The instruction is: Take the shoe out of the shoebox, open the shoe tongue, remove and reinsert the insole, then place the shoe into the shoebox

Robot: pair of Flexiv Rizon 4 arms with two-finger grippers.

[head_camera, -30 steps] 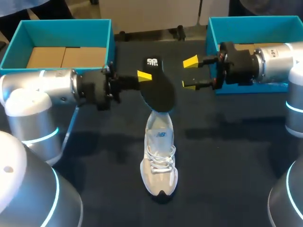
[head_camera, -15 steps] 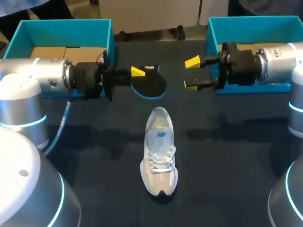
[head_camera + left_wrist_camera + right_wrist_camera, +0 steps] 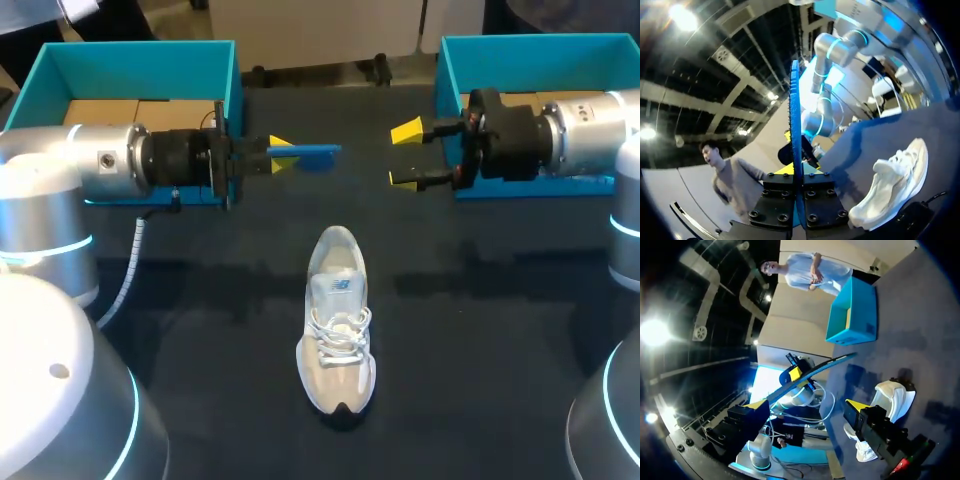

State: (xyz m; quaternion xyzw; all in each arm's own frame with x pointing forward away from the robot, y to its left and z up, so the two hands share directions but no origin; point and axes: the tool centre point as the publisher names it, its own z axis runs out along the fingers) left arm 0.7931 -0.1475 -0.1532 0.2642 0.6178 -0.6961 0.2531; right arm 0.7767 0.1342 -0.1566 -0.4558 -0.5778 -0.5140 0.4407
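Beside the teal cardboard shoebox (image 3: 130,62) at far left, the left gripper (image 3: 281,157) pinched the black foam insole (image 3: 313,151) by one long side. Within the last second the insole had come clear of the white-and-grey laced trainer (image 3: 337,320), which stood mid-table, and had rolled edge-on, blue underside showing. Removal looked done; reinsertion remained. At far right, the right gripper (image 3: 404,155) hung empty, jaws spread.

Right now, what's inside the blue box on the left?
Only a brown cardboard floor shows inside the left shoebox. My left arm crosses its near side, so that part is hidden.
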